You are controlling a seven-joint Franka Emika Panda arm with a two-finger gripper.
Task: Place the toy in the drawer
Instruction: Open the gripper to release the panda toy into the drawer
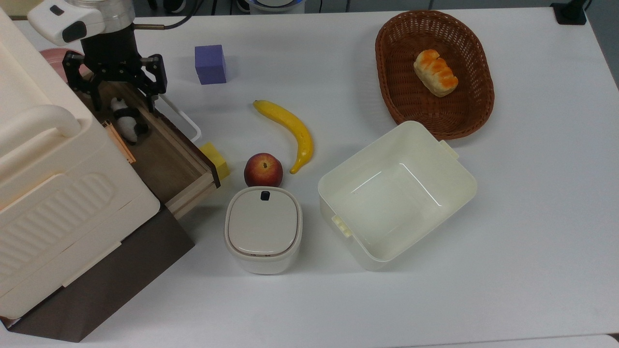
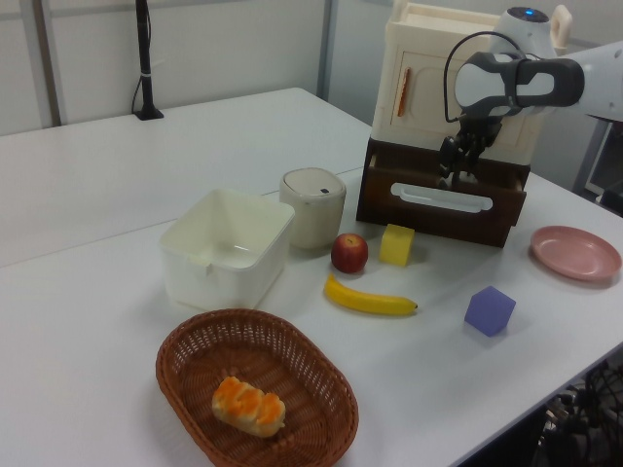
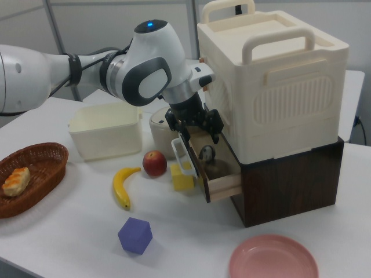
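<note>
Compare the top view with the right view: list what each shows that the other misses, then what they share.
Top view alone: the toy from above, lying on the drawer floor just below the open gripper, and the bin's bare inside.

Right view alone: the whole pink plate in front of the cabinet, and most of the arm's white body.

Both: toy in the drawer, open gripper above it, banana, apple, purple cube.
</note>
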